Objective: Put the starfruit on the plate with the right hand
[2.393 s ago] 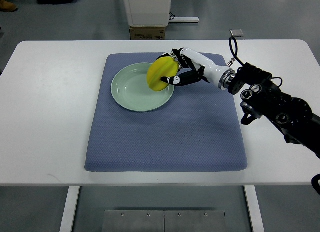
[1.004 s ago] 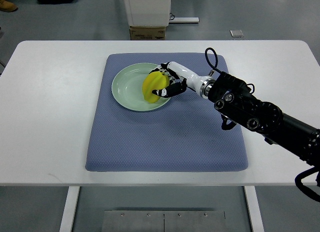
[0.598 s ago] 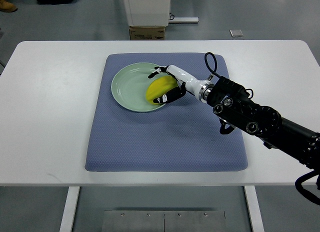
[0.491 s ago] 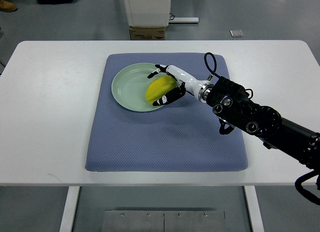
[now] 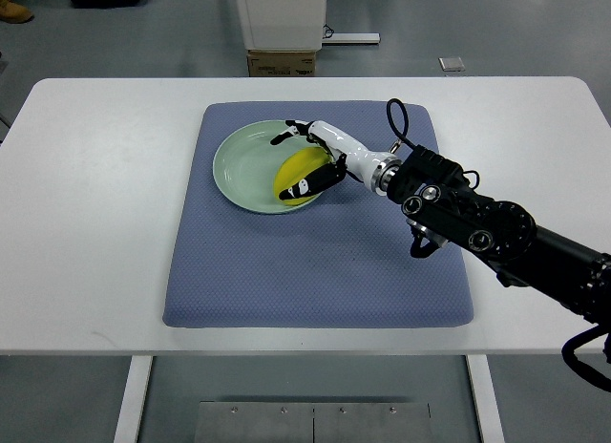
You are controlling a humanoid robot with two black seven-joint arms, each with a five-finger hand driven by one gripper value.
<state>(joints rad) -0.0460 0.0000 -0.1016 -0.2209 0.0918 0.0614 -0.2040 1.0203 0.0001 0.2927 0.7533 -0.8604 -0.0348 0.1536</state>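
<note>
Yellow starfruit point(image 5: 301, 171) on plate point(image 5: 239, 161), lengthwise lower-left to upper-right, right hand point(image 5: 310, 155) half-open around it

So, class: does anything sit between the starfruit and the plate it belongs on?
Nothing visible does. The starfruit already lies on the plate, with the right robot hand spread around it.

The yellow starfruit point(image 5: 300, 173) lies on its side in the right part of the round pale green plate point(image 5: 239, 166), touching it.
</note>
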